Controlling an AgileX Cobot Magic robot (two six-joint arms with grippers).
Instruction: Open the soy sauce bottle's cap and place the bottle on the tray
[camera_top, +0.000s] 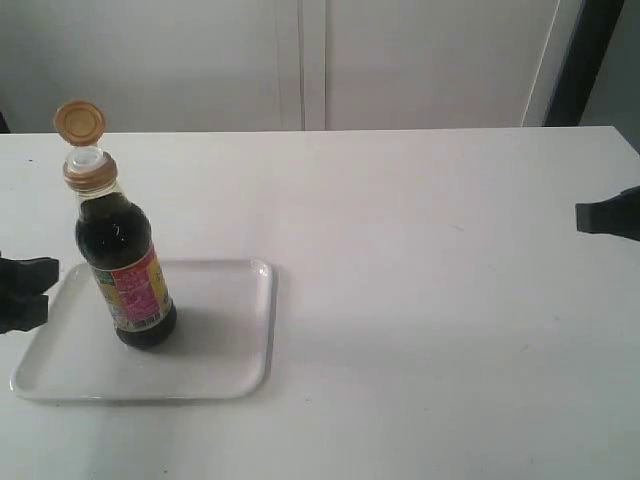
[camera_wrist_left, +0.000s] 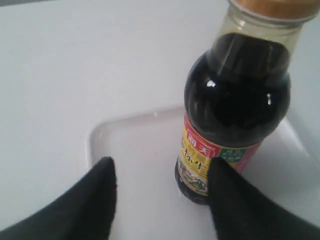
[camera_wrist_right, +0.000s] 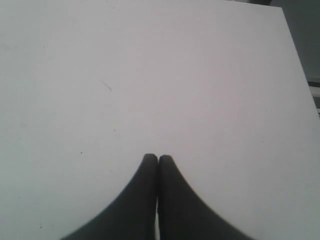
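The soy sauce bottle (camera_top: 125, 270) stands upright on the white tray (camera_top: 215, 345), near its middle. Its copper-orange cap (camera_top: 79, 122) is flipped up on the hinge, baring the white spout (camera_top: 87, 158). My left gripper (camera_top: 35, 290) sits just left of the tray, open and apart from the bottle. The left wrist view shows the bottle (camera_wrist_left: 235, 105) on the tray (camera_wrist_left: 145, 145) beyond my left gripper (camera_wrist_left: 162, 167), with nothing between its black fingers (camera_wrist_left: 102, 190). My right gripper (camera_top: 605, 215) hovers at the far right edge; in its wrist view my right gripper (camera_wrist_right: 158, 158) is shut on nothing.
A white table (camera_top: 430, 300) carries the tray. A pale wall panel (camera_top: 310, 60) runs behind its far edge, with a dark post (camera_top: 585, 60) at the back right. The right wrist view holds only bare tabletop (camera_wrist_right: 150, 75).
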